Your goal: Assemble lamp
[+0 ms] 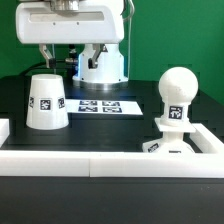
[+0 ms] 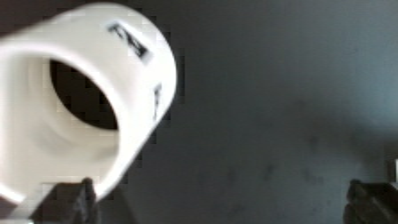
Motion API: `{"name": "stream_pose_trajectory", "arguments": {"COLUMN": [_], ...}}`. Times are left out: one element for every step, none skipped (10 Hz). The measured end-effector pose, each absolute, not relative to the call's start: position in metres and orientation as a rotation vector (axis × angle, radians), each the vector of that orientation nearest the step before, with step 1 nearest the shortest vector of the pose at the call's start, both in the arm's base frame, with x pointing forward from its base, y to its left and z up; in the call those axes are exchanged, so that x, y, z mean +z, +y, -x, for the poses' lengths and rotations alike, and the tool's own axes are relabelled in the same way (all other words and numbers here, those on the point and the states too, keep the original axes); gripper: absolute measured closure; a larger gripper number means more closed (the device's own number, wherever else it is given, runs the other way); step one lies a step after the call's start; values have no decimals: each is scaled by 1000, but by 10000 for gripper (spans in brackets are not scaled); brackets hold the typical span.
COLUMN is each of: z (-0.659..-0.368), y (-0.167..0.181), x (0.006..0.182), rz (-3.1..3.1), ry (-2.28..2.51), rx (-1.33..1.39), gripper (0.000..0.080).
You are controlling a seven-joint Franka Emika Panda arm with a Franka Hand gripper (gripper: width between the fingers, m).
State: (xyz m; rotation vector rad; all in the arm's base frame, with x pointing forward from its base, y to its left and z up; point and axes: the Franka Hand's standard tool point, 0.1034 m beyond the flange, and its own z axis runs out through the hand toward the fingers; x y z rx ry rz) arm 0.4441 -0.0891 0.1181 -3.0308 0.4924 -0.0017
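Note:
The tapered white shade (image 1: 47, 103) stands on the black table at the exterior view's left, wide end down, with a tag on its side. In the wrist view the shade (image 2: 89, 100) fills one side and its round opening faces the camera. My gripper (image 1: 57, 62) hangs above the shade, clear of it. It is open wide and empty in the wrist view (image 2: 222, 205), with one dark fingertip (image 2: 68, 205) near the shade's rim. The round bulb (image 1: 178, 93) stands upright on its stem on the flat base (image 1: 158, 147) at the exterior view's right.
The marker board (image 1: 110, 104) lies flat between the shade and the bulb. The white robot pedestal (image 1: 101, 66) stands behind it. A white wall (image 1: 90, 161) runs along the front and turns up the right side (image 1: 208, 137) beside the base.

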Motion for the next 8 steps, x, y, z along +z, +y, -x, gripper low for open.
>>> {"name": "stream_pose_trajectory", "arguments": {"z": [-439, -437, -437, -436, -436, -437, -438, -438], "y": [-89, -89, -90, -91, -93, -96, -98, -102], "x": [115, 112, 109, 105, 101, 95, 91, 85], "rz": [3034, 3037, 3041, 3047, 3054, 3060, 3066, 3074], "ry": [484, 475, 473, 458, 436, 426, 416, 405], "rx": [-1, 8, 15, 27, 35, 48, 49, 57], "gripper": [100, 100, 100, 100, 100, 100, 100, 100]}}
